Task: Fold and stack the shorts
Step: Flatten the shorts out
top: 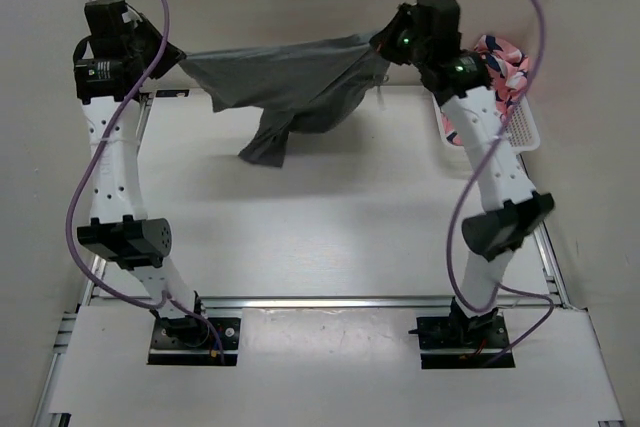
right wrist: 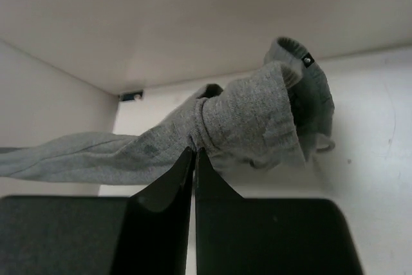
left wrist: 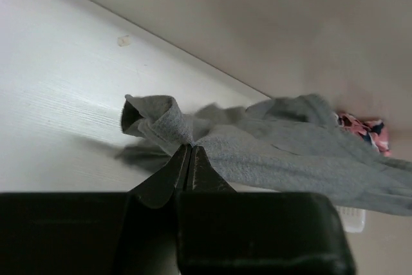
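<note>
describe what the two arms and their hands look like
Both the left arm and right arm have white links, black joint housings, small green lights and a looping purple cable. The left hand and right hand are black and taper to a point.

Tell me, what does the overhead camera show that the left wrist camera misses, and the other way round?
Only the overhead view shows the left arm and the right arm whole, with the shorts stretched in the air between them and one part drooping toward the table. Only the left wrist view shows, close up, that arm's fingers pinched shut on a bunched corner of the fabric. Both show the grey shorts, the white table and a pink patterned cloth at the right.
</note>
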You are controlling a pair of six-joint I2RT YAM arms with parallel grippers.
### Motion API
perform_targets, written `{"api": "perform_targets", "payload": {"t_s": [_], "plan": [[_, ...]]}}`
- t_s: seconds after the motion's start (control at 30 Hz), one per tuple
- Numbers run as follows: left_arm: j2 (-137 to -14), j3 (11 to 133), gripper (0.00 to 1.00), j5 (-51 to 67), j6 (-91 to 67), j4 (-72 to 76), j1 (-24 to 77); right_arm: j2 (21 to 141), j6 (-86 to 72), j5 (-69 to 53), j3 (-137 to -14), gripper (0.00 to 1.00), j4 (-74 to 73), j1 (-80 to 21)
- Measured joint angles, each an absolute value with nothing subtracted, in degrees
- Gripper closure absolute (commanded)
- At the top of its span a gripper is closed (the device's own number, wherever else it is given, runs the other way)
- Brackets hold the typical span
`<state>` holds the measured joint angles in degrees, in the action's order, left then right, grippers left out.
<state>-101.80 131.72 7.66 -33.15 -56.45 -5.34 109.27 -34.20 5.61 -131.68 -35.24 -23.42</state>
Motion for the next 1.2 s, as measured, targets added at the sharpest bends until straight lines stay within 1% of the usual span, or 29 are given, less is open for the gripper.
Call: {"api": "perform_targets", "payload": {"t_s": [0.07, 0.17, 0.27, 0.37, 0.47, 0.57, 0.8, 0.97, 1.07, 1.2], "plan": [[-99.3, 129.5, 0.9, 9.0, -33.0, -56.0, -5.2, 102.8, -32.8, 5.9, -126.4, 1.0, -32.2, -23.5], [-93.5, 121.0, 0.9, 10.7, -33.0, -55.2, -5.1, 94.9, -31.2, 7.2, -116.2, 1.0, -29.6, -24.1], [-89.6, 115.7, 0.9, 11.6, -33.1, -55.8, -5.1, 91.3, -30.3, 8.1, -108.1, 1.0, -29.6, -24.4], [-86.8, 114.1, 0.9, 12.3, -33.1, -56.6, -5.1, 90.3, -29.0, 8.9, -103.3, 1.0, -30.9, -24.5], [-83.6, 114.9, 0.9, 12.6, -33.3, -57.2, -5.1, 89.0, -27.4, 9.1, -102.4, 1.0, -32.8, -25.6], [-80.8, 119.1, 0.9, 12.0, -33.4, -58.6, -5.3, 84.8, -25.7, 9.5, -102.5, 1.0, -34.2, -27.6], [-73.8, 133.6, 0.9, 11.0, -33.7, -62.3, -5.1, 66.9, -24.4, 8.5, -103.1, 1.0, -34.5, -29.5], [-68.6, 140.4, 0.9, 11.9, -34.2, -63.5, -5.0, 57.1, -25.2, 5.7, -103.0, 1.0, -35.3, -30.0], [-65.8, 138.6, 0.9, 13.4, -34.5, -62.3, -5.0, 54.6, -25.6, 5.9, -101.8, 1.0, -35.7, -30.0], [-65.3, 128.4, 0.9, 14.2, -34.4, -58.6, -5.0, 57.2, -25.8, 8.9, -98.5, 1.0, -36.6, -30.0]]}}
